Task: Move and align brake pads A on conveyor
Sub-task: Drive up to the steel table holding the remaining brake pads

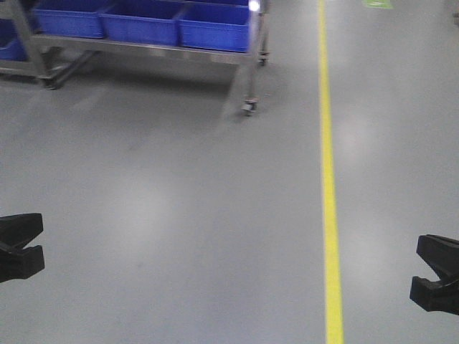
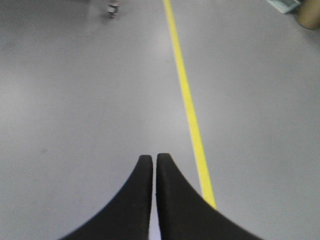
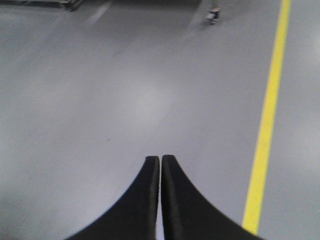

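Observation:
No brake pads and no conveyor show in any view; mostly bare grey floor lies ahead. In the left wrist view my left gripper [image 2: 151,156] is shut, its two black fingers pressed together with nothing between them. My right gripper [image 3: 160,157] is shut and empty in the same way. In the front view the left gripper [image 1: 29,246] pokes in at the left edge and the right gripper [image 1: 434,283] at the right edge, both high above the floor.
A steel wheeled rack [image 1: 247,61] holding blue bins [image 1: 140,20] stands at the far left. One of its caster wheels [image 1: 249,107] rests on the floor. A yellow floor line [image 1: 328,179] runs away from me on the right. A brown cardboard tube [image 2: 308,12] stands far right.

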You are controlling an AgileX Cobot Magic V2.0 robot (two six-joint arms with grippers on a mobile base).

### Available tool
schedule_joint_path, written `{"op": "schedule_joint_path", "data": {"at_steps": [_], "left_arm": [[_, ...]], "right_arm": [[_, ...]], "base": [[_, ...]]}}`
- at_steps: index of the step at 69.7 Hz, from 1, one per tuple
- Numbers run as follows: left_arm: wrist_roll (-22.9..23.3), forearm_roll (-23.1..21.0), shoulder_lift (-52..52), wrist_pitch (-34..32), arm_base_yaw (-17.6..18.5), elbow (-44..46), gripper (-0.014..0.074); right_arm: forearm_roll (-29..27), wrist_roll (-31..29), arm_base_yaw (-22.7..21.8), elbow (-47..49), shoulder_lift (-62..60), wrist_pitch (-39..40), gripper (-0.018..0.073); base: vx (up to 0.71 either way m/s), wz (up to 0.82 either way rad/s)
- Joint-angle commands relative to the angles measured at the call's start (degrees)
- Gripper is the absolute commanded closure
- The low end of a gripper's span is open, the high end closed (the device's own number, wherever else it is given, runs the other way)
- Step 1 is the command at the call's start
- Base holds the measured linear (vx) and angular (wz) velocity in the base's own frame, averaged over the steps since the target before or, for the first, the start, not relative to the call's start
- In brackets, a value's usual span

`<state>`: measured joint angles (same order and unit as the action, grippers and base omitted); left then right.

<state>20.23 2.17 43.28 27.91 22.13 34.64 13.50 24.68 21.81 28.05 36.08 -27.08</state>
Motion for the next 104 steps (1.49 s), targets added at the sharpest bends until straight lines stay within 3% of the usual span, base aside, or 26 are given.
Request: {"op": "schedule_joint_path", "data": {"at_steps": [1, 104], "left_arm": [[0.3, -0.1, -0.2, -3.4, 0.3, 1.4, 0.0603], [0.3, -0.1, -0.2, -3.4, 0.3, 1.4, 0.0604]], "right_arm": [[0.9, -0.2, 0.0, 1.6, 0.0, 3.7, 0.0569], [0.9, -0.2, 0.0, 1.6, 0.0, 3.7, 0.0569]], "base": [[0.11, 0.68], [0.11, 0.82]]}}
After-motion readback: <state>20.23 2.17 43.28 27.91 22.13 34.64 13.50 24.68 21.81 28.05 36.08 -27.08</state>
